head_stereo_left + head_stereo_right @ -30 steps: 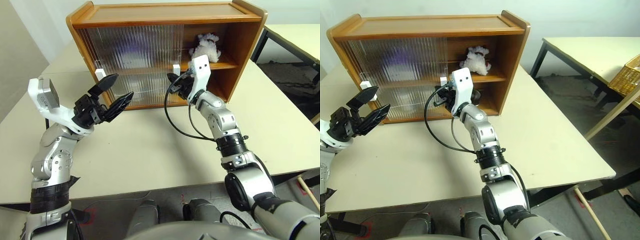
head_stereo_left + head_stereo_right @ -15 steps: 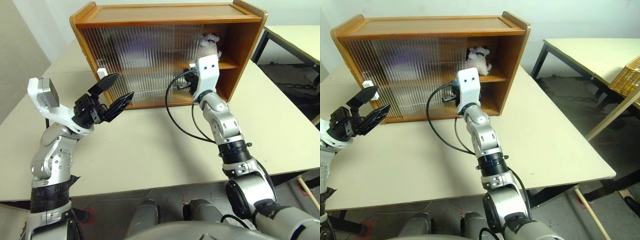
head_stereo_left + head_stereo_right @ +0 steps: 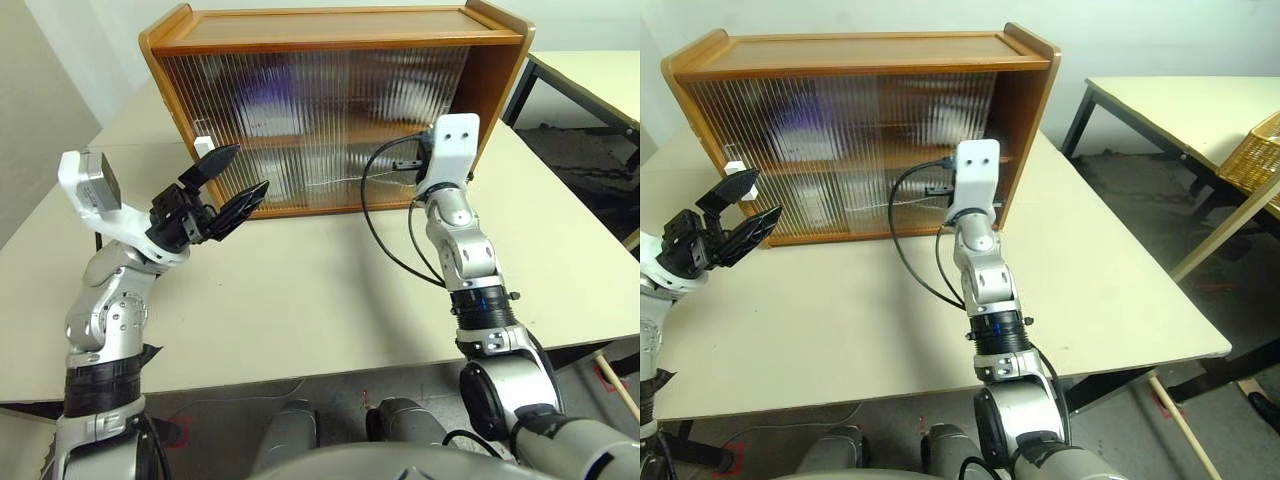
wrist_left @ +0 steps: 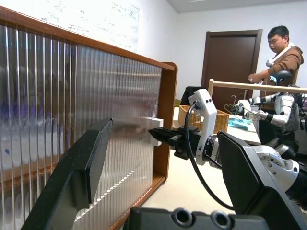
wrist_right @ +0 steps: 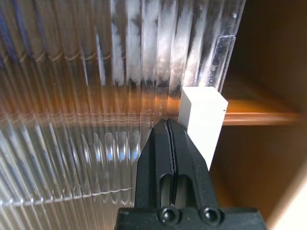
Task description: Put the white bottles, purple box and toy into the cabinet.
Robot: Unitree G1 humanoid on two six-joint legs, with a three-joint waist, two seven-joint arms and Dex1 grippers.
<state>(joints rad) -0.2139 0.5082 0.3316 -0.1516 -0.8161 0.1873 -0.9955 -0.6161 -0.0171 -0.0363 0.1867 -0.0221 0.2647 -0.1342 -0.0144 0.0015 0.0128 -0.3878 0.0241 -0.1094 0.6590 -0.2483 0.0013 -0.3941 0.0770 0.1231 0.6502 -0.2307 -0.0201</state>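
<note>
The cabinet stands at the back of the table, its ribbed sliding doors drawn almost fully across. My right gripper is shut, its tips pressed beside the white block handle of the right door, with a narrow dark gap left at the cabinet's right wall. My left gripper hangs open and empty in front of the cabinet's left end, near the other white handle. A blurred purple patch shows through the glass on the upper shelf. The toy and the white bottles are hidden behind the doors.
The beige table stretches out in front of the cabinet. A second table with a wicker basket stands off to the right. A person stands in the background by a door.
My right gripper has moved right, pushing the door handle along. The right door slid across the opening and now covers the toy. The left arm stayed put.
</note>
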